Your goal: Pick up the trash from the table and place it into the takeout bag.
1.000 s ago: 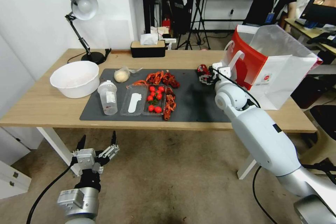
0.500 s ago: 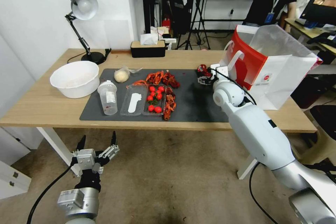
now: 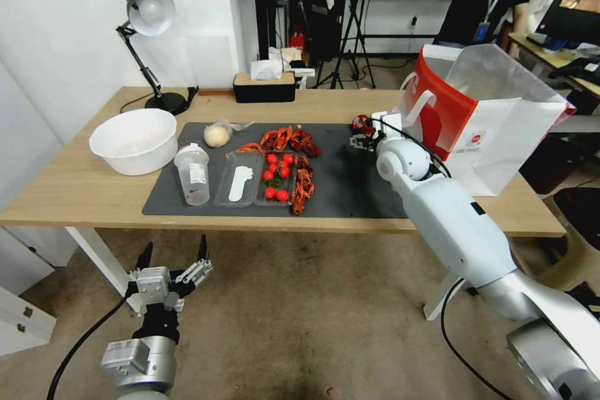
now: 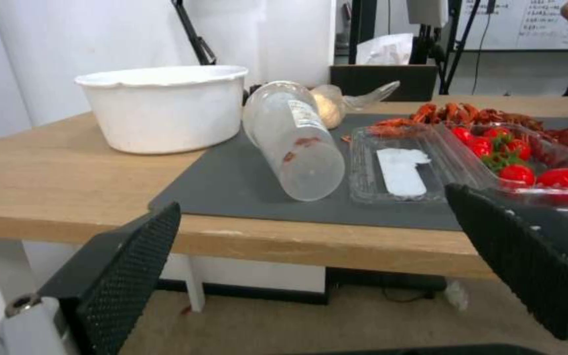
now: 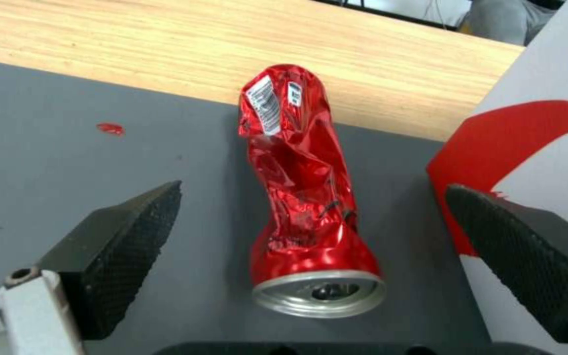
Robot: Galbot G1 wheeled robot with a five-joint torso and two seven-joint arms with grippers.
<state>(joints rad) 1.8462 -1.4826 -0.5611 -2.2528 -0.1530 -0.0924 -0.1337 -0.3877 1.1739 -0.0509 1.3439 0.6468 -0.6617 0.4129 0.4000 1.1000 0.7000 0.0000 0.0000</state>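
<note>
table [image 3: 81, 190] first: long wood top, grey mat [image 3: 350, 190] across the middle. bag [image 3: 494, 131] stands open at the table's right end, red side facing the mat, just beside the mat's far right corner.

trash on the mat's left half: clear bottle [image 3: 193, 174] upright near the white bowl [image 3: 134, 139], which sits off the mat on the wood. bagged bun [image 3: 217, 134] behind the bottle. open clear tray [image 3: 239, 178] with tomatoes [image 3: 275, 176] in its right half, crawfish shells [image 3: 294, 140] around it.

your target is the red can [image 5: 301, 197]: crushed, lying on the mat at the far right corner, close to the bag.

right gripper [image 5: 310, 256] is over the can, jaws wide apart, one finger on each side, neither touching it in the wrist view. can is roughly centred between them, open end toward the wrist.

left gripper [image 3: 175, 262] is parked in front of the table, a little above the top's height, jaws apart, idle.

step, as i read it: pre-grasp on the can, nothing lifted. next move calls for a bit more descent so the pads bracket the crumpled waist, then close. right finger sits near the bag wall, so watch you don't snag it. crushed metal is uneven, so it may twist when you close; grip the mid-body rather than the flared rim.
</note>
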